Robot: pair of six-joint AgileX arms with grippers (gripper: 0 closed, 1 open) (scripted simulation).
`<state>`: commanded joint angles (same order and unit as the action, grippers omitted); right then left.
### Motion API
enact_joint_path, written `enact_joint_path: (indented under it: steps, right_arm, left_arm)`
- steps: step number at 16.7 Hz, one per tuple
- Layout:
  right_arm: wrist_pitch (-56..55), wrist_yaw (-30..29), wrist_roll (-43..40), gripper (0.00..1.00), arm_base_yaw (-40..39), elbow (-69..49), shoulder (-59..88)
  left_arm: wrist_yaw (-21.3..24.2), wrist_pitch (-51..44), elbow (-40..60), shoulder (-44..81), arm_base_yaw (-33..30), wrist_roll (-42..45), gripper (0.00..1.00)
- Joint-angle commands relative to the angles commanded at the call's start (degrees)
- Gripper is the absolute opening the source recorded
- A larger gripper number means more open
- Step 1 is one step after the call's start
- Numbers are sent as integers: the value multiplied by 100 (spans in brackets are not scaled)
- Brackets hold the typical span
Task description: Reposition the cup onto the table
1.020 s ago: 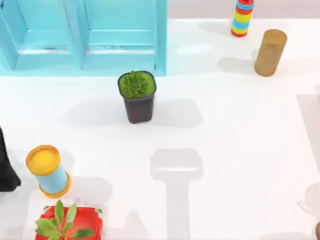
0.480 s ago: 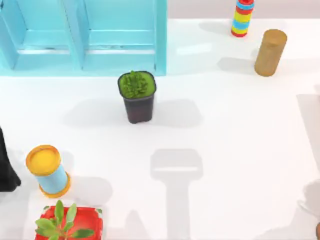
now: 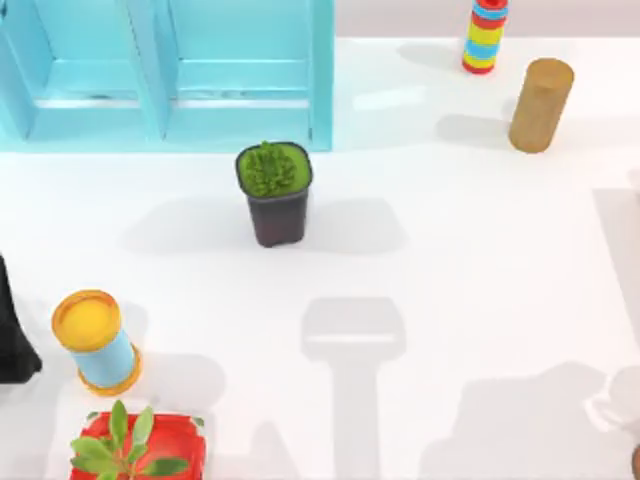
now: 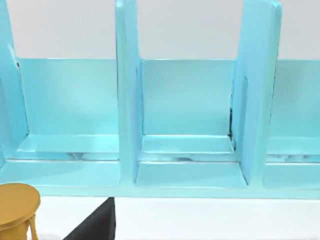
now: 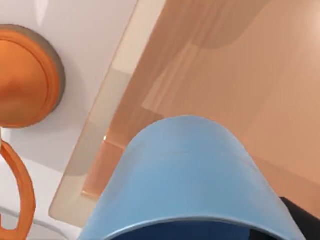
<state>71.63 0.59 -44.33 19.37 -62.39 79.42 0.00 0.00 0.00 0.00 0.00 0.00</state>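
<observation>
The blue cup (image 5: 185, 180) sits very close in the right wrist view, its rounded wall and rim turned toward the camera. It hangs above a tan, pale-rimmed box or tray on the table. My right gripper is shut on the cup, and a dark bit of one finger (image 5: 302, 217) shows beside it. In the top view the white table (image 3: 480, 250) carries a broad shadow at its lower right corner. The black body of my left arm (image 3: 12, 335) stays parked at the table's left edge.
A dark pot with a green plant (image 3: 274, 192) stands mid-table in front of the light-blue shelf unit (image 3: 165, 70). A light-blue cylinder with yellow ends (image 3: 95, 340) and a red planter (image 3: 140, 450) are lower left. A tan cylinder (image 3: 540, 104) and striped stack (image 3: 485, 35) are upper right. An orange round object (image 5: 25, 75) lies near the cup.
A large shadow has spread leftward over the table's lower right corner in the top view. The objects on the table and the left arm have not moved.
</observation>
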Motion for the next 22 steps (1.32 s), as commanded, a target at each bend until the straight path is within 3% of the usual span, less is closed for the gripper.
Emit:
enact_joint_path:
  steps: [7, 11, 15, 22]
  right_arm:
    - [134, -30, 68, 0, -79, 16, -1]
    - [54, -87, 670, 0, -398, -353, 163]
    - [14, -106, 2040, 0, -1274, -961, 615]
    - [108, 4, 5237, 0, -3473, -2094, 1772]
  left_arm:
    - [0, 0, 0, 0, 0, 0, 100]
    - [0, 0, 0, 0, 0, 0, 100]
    - [0, 0, 0, 0, 0, 0, 100]
    - [0, 0, 0, 0, 0, 0, 100]
